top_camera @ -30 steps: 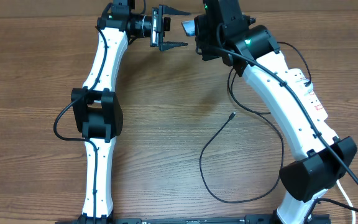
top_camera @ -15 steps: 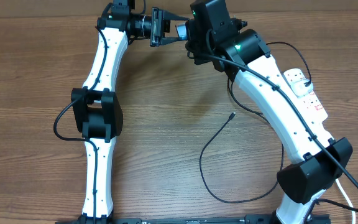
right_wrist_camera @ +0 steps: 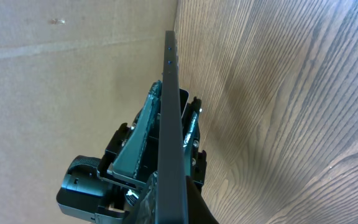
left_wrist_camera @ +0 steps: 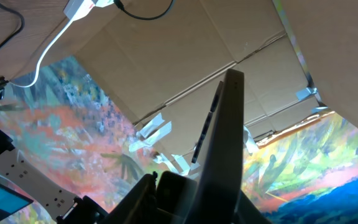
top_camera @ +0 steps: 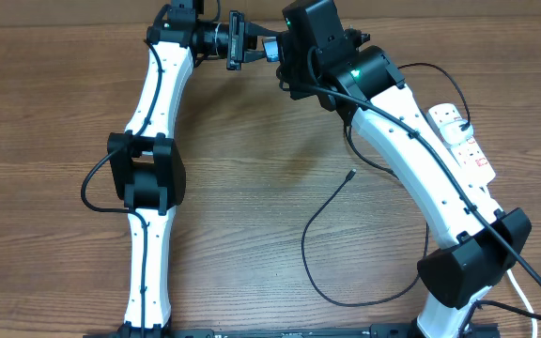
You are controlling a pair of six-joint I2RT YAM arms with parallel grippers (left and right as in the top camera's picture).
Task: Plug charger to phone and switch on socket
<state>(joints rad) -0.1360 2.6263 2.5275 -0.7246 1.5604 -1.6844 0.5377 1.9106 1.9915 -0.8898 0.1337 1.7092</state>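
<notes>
The phone [right_wrist_camera: 171,112], a thin dark slab seen edge-on with a sliver of blue screen, is held off the surface well left of the socket [top_camera: 460,136], clamped in the right gripper [right_wrist_camera: 178,208]. The left gripper [top_camera: 263,49] flanks both its faces; whether it pinches, I cannot tell. The black charger [top_camera: 303,246] loops on the wooden table [top_camera: 252,188], left of the socket. A cardboard wall [right_wrist_camera: 73,62] stands behind.

This is a robotics lab bench rather than a home: a white-and-black left arm [top_camera: 158,94] and right arm [top_camera: 421,160] stand at the near edge of a wood-grain table [top_camera: 242,188], plain taped cardboard walls [left_wrist_camera: 166,50] and a brightly painted sheet [left_wrist_camera: 61,130] enclose it, and a white socket [top_camera: 463,141] lies on the table.
</notes>
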